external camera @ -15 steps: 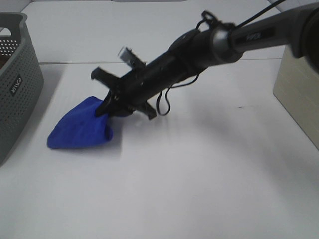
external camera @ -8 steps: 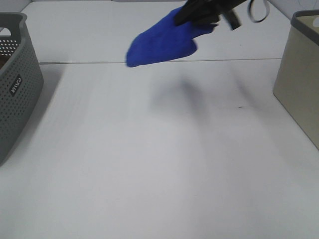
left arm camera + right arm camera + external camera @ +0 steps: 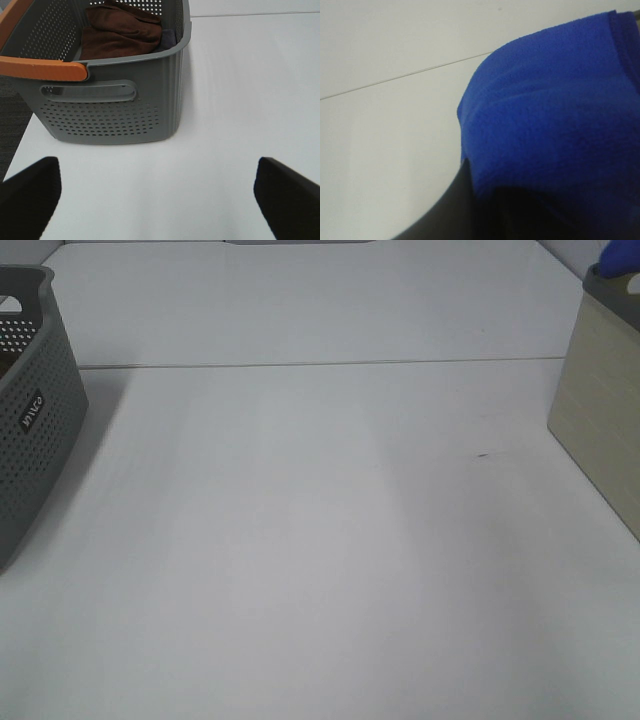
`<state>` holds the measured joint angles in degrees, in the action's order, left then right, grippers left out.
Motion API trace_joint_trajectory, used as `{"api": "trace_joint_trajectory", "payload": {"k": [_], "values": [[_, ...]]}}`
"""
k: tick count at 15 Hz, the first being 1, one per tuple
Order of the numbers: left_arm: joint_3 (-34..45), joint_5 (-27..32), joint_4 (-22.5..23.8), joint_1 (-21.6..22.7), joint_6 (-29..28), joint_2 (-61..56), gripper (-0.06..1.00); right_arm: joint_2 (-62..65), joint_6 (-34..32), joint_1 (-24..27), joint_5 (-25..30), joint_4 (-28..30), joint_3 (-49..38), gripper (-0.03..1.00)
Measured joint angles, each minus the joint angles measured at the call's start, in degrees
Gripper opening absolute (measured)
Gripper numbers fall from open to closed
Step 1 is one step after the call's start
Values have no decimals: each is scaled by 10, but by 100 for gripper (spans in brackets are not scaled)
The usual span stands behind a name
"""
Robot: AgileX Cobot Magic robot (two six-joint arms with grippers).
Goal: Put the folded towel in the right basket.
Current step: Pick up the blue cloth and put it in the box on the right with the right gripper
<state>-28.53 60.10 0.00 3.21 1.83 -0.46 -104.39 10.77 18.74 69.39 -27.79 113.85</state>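
Note:
The folded blue towel (image 3: 545, 110) fills the right wrist view, held in my right gripper (image 3: 495, 215), whose dark finger (image 3: 450, 210) shows beneath it. In the high view only a corner of the towel (image 3: 625, 257) shows, just above the rim of the beige right basket (image 3: 600, 400) at the far right edge. The right arm itself is out of that view. My left gripper (image 3: 157, 200) is open and empty, high over the table in front of the grey left basket (image 3: 115, 110).
The grey perforated basket (image 3: 30, 420) stands at the table's left edge. It holds a brown towel (image 3: 122, 32) and has an orange handle (image 3: 42, 67). A seam line (image 3: 320, 365) crosses the white table at the back.
My right gripper lifted the blue towel from the table's left middle, carried it up and to the right, and has left the high view. Only the towel's corner shows above the right basket.

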Motion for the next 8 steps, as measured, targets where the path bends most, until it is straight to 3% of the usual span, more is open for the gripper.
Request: {"api": "trace_joint_trajectory", "payload": {"k": [2,5,6,8], "values": [[0,0,0,0,0,0,97,-5,-11,38,4,47,-1,5],[0,0,0,0,0,0,97,-24,-62,44,6,152,-2,7],[0,0,0,0,0,0,97,-29,-89,44,6,160,-3,36],[0,0,0,0,0,0,97,-29,-90,44,6,162,-3,82]]}}
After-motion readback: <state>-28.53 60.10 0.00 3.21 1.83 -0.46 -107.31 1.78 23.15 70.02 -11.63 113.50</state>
